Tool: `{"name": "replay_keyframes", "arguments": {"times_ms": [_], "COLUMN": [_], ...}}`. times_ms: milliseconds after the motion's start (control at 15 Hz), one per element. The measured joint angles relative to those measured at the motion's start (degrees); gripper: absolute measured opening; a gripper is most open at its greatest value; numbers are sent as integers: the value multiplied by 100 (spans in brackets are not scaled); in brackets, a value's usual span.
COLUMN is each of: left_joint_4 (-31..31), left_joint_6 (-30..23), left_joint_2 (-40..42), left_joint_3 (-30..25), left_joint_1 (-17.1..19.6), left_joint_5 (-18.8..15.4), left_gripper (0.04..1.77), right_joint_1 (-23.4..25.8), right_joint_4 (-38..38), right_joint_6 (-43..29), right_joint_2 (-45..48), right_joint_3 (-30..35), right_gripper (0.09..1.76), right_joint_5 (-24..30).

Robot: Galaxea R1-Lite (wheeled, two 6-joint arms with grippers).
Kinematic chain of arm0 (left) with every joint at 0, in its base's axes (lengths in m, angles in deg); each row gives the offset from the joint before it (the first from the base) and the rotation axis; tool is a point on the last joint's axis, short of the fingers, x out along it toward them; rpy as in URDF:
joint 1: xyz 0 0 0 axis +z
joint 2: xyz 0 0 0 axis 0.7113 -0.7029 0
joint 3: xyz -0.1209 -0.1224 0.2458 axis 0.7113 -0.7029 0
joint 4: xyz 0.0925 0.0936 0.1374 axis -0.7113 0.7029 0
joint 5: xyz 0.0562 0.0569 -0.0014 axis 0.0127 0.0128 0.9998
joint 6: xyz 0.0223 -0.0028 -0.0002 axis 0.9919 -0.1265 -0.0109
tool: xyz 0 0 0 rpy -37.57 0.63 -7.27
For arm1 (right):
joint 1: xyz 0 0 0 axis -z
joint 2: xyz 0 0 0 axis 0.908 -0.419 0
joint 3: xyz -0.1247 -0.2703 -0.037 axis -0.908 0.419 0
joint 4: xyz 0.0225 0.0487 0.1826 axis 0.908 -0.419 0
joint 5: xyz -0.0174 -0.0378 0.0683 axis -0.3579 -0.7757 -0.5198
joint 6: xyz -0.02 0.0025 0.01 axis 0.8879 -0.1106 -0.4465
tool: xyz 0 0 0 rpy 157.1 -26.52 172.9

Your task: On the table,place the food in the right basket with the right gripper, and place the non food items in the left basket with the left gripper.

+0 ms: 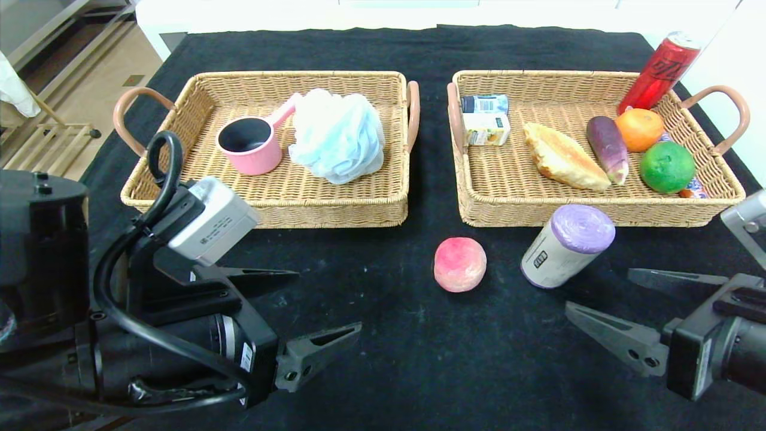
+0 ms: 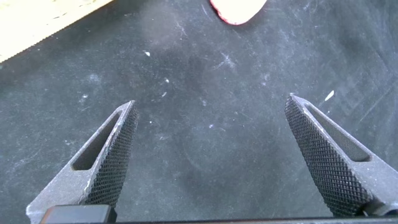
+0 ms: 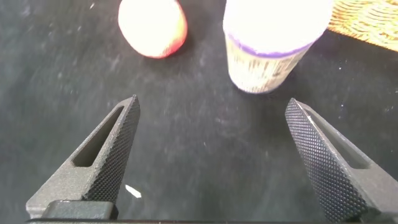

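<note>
On the table (image 1: 383,371), peach (image 1: 459,264) and roll (image 1: 567,245) left unsorted; left claw (image 1: 308,305) and right claw (image 1: 622,302) wide open, empty. Next: right claw to roll.

Peach (image 1: 459,264) left of roll (image 1: 567,245), both on table (image 1: 419,359) before right basket (image 1: 598,197).
</note>
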Motion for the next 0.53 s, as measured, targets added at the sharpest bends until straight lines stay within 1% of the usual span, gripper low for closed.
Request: {"name": "replay_keyframes", "arguments": {"times_ms": [133,333,400,533], "left_joint_4": [-6,-6,-6,-4], "left_joint_6": [2,5,5,5], "left_joint_2": [6,34,44,45], "left_joint_3": [0,-4,-4,-4], "left_joint_1": [0,0,0,0], "left_joint_5": [0,0,0,0], "left_gripper": [172,172,172,172], "right_joint_1": [-156,-199,-201,-212], "right_joint_4": [9,-23,-22,-9], "right_joint_6": [-160,-273,-306,-358], "right_joint_2": [-169,-345,-384,-472], "right_joint_3": [-150,-361,-433,-505], "right_gripper": [171,171,171,171], "right_joint_5": [-350,-813,-923,-945]}}
